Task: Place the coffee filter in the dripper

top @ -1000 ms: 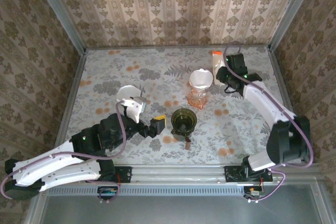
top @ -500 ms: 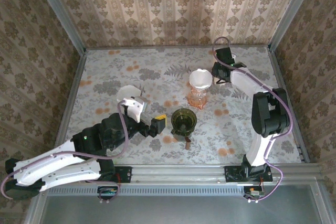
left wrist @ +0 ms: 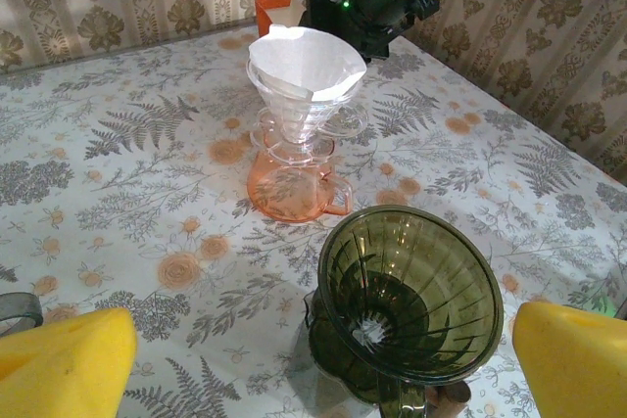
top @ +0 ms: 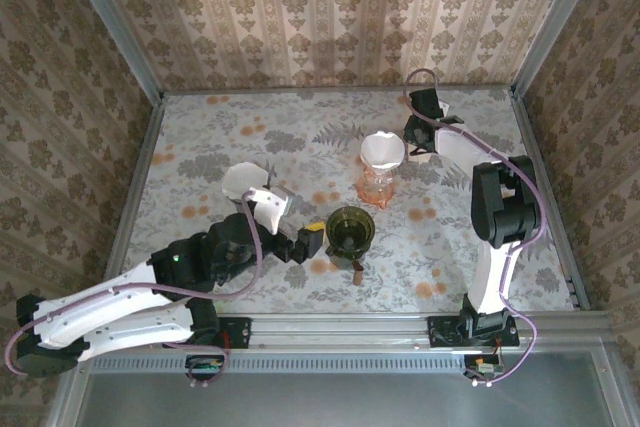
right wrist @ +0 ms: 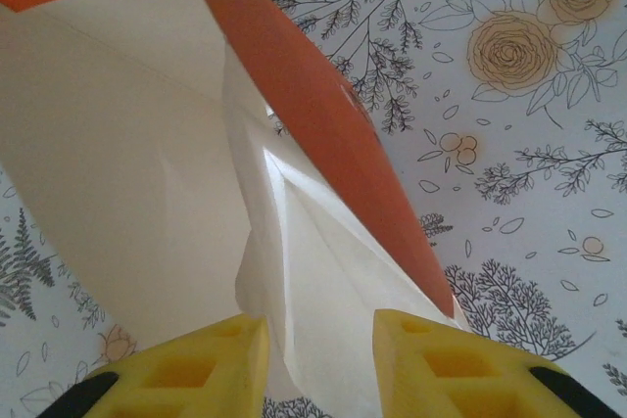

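From above, my right claw (top: 418, 145) lies out at the far right corner of the flowered worktop (top: 200, 147). It is just beside the clear plastic dripper (top: 383, 150) on its orange-tinted glass carafe (top: 376, 187), which already carries a white paper liner. My left claw (top: 312, 238) sits near the middle of the worktop, just beside the empty dark green ribbed glass dripper (top: 350, 229).

Left wrist: that claw is released, yellow pads spread wide, the green dripper straight ahead between them, mouth up.

Right wrist: my pads (right wrist: 211, 364) stand astride the near edge of a white folded paper coffee filter (right wrist: 313, 271) poking from the orange-and-white card packet (right wrist: 313, 115). They are not clenched; a gap shows. The filter's long axis runs straight away from my claw. I judge a pinch and a draw toward me would free it. The right arm is the nearer.
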Controlling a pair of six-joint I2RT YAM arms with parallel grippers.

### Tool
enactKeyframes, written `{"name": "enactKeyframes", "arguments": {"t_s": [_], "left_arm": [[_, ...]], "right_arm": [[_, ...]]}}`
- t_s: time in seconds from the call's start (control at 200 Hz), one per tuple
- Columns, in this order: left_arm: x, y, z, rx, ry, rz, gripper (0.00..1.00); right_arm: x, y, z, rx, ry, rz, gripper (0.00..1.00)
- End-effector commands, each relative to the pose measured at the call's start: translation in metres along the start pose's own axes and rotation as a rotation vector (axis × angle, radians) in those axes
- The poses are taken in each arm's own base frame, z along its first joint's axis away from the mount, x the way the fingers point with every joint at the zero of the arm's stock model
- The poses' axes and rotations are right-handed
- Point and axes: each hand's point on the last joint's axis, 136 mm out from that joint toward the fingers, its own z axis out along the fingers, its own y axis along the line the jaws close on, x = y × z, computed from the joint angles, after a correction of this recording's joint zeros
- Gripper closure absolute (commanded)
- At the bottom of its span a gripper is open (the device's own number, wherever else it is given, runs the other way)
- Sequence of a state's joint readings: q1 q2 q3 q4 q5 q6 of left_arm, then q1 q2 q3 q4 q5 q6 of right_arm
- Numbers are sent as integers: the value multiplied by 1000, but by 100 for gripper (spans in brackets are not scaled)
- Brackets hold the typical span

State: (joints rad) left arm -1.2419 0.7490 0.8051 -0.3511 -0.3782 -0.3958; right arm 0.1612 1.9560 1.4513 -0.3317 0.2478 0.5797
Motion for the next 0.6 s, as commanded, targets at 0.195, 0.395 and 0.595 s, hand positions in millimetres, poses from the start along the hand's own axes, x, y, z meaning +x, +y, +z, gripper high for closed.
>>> {"name": "enactKeyframes", "arguments": {"t_s": [0.195,0.395,0.595], "left_arm": [[-11,0,-5,6,-29,-31,0],[-16,1,-7,4,-42,-31,0],[-27,4,-19,7,-98,-51,0]], "right_arm": [[-19,5,2,-19,-46,-2,88],[-46,9,-43,-73,-143,-18,100],[-58,1,-99,-130,-231,16,100]]}}
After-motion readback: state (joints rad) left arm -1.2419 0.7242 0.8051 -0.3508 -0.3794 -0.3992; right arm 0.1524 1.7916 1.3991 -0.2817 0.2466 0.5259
